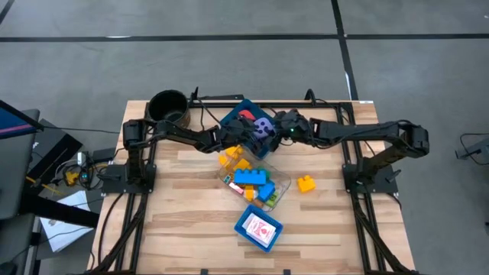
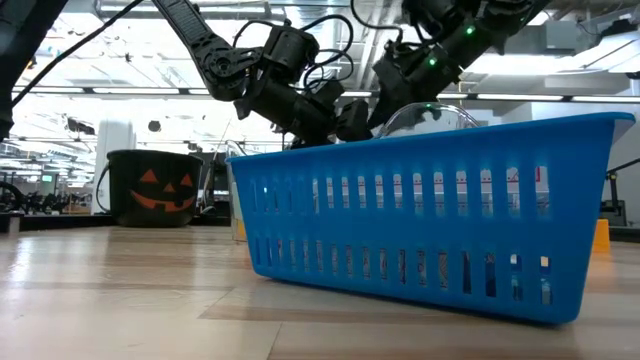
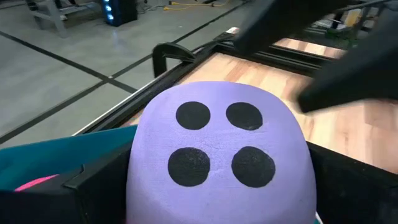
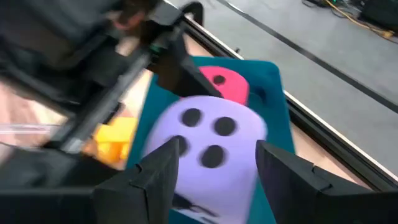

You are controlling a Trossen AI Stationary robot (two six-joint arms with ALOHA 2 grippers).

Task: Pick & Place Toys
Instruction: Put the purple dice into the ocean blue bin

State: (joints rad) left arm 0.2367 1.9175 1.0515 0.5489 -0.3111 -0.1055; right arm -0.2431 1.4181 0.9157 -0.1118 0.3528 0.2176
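The lavender die [image 1: 263, 128] with dark dots is above the far blue tray [image 1: 233, 114], in which the red die [image 1: 244, 116] lies. My left gripper [image 1: 254, 136] is open around the lavender die, which fills the left wrist view [image 3: 217, 155]. My right gripper [image 1: 276, 127] is open just to the die's right. In its wrist view its fingers [image 4: 158, 171] stand on either side of the die [image 4: 211, 140]; whether they touch it I cannot tell. Bricks lie in a clear container [image 1: 252, 179], and one yellow brick [image 1: 306, 183] lies on the table. My left gripper has the lavender die between its two open fingers [image 3: 93, 180], at two opposite side faces [image 3: 140, 180]. The four-dot face [image 3: 217, 143] is turned toward the wrist camera. The fingers come from the table's left. The die is above the tray with the red die [image 3: 37, 182] below it.
The dark pumpkin pot [image 1: 168, 107] stands at the far left corner. A second blue tray [image 1: 258, 227] with a red-printed card lies near the front and fills the low view [image 2: 430, 220]. The arms' fingers meet closely over the far tray.
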